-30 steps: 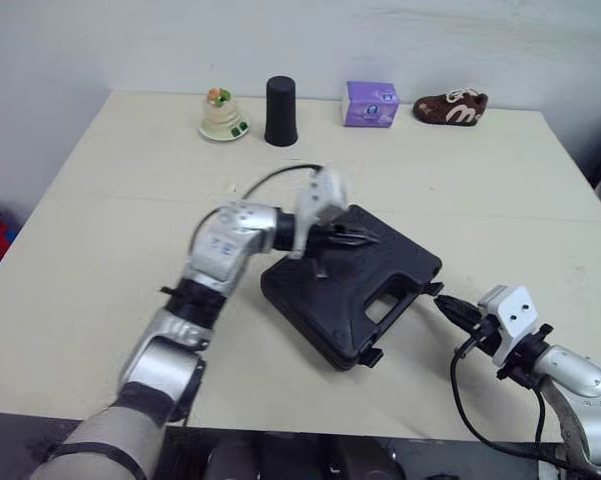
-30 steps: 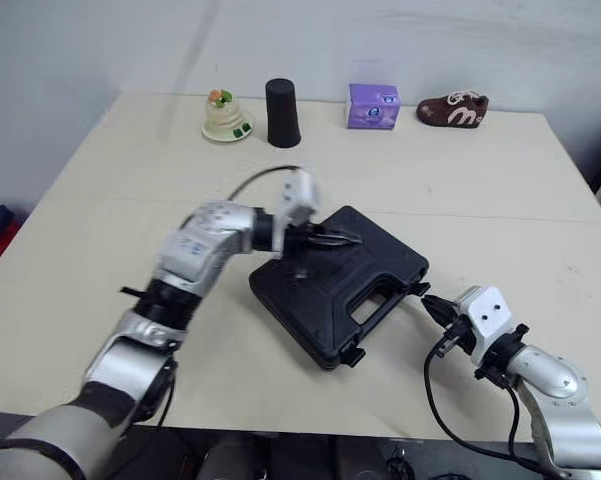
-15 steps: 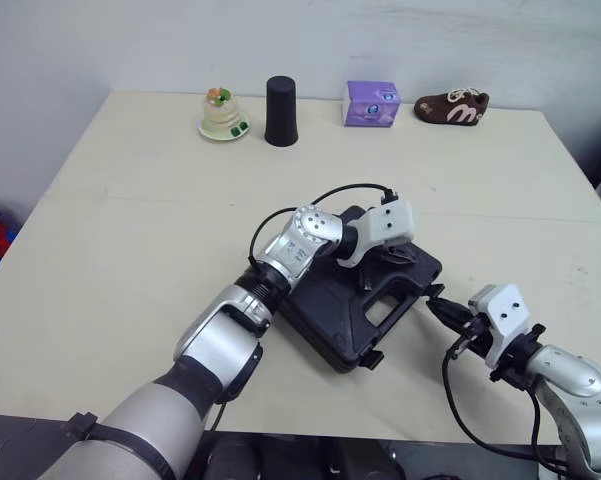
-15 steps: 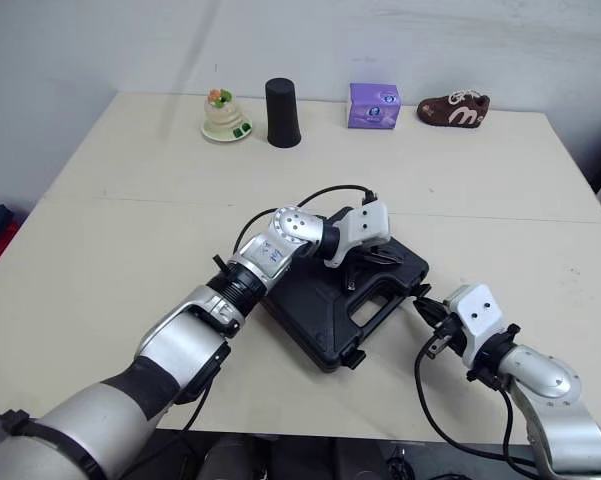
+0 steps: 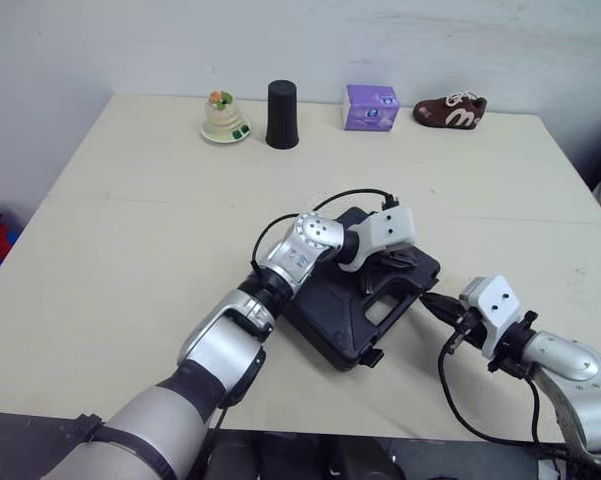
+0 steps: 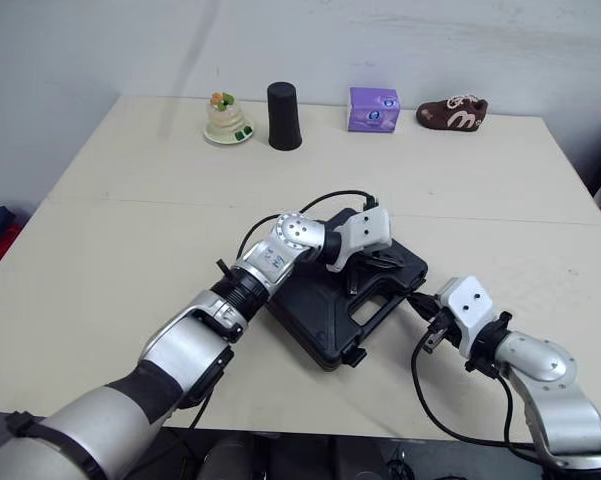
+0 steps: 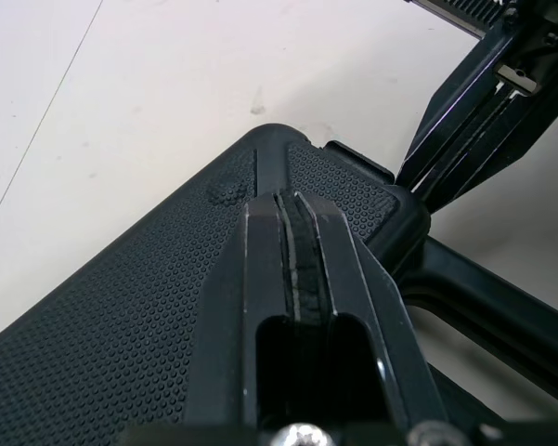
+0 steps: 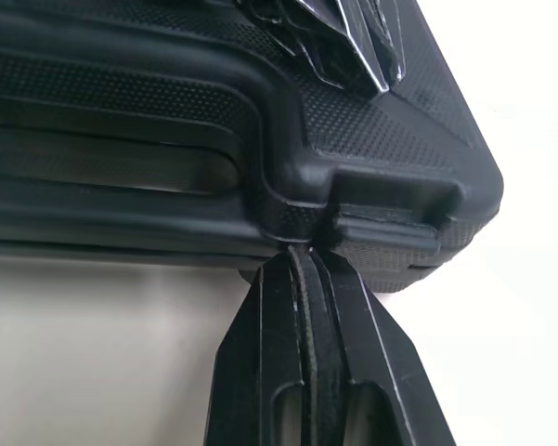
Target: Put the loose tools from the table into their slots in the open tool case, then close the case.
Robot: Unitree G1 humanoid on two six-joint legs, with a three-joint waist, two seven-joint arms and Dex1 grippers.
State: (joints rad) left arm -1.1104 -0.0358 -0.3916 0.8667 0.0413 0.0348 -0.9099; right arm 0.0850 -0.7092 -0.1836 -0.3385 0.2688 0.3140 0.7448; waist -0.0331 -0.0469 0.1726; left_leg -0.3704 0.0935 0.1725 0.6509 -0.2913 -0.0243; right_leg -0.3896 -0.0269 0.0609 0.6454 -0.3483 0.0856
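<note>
The black tool case (image 5: 330,312) lies closed on the table, handle side toward my right arm. My left gripper (image 5: 404,262) is shut, its fingers (image 7: 292,223) resting on the textured lid near the handle corner. My right gripper (image 5: 428,299) is also shut, and its fingertips (image 8: 302,265) touch the case's side right under a latch (image 8: 390,234). In the left wrist view the right gripper (image 7: 422,172) points at the case's corner. No loose tools lie on the table.
Along the far edge of the table (image 5: 130,250) stand a small figurine on a dish (image 5: 223,116), a black cup (image 5: 282,114), a purple box (image 5: 370,106) and a brown shoe-shaped object (image 5: 450,110). A latch (image 5: 372,355) sticks out at the case's near corner.
My left gripper moved a little right and down over the lid, toward the handle corner. The right gripper edged closer to the case's side latch.
</note>
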